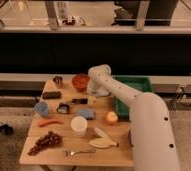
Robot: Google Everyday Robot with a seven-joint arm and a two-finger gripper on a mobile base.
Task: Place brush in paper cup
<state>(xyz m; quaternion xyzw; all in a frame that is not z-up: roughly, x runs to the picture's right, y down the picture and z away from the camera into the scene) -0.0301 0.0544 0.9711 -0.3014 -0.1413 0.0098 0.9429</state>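
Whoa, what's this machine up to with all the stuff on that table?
A white robot arm reaches over the wooden table. Its gripper is down near the red bowl, just right of a small dark brush. The brush lies flat on the table. The white paper cup stands apart, nearer the front. Whether the gripper touches the brush is unclear.

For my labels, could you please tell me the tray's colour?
The tray is green, camera view; the gripper hangs near the brush.

Grapes (48, 141), carrot (49, 121), apple (111, 117) and fork (79, 151) lie beside a green bin (140, 82).
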